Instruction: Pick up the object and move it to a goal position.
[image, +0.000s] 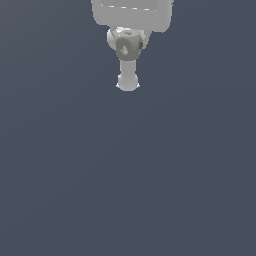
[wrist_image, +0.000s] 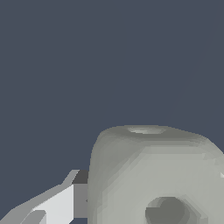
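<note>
Wrist view: one finger (wrist_image: 61, 203) of your gripper (image: 126, 47) presses against the flank of the block (wrist_image: 157, 175), which fills the frame beside it. Exterior view: the jaws are clamped on the block (image: 127, 45), held beneath the white hand near the top.

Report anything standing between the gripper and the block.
Nothing visible does. The block sits right at the gripper, and in the wrist view one finger lies against the block's side. Only bare dark surface surrounds them.
</note>
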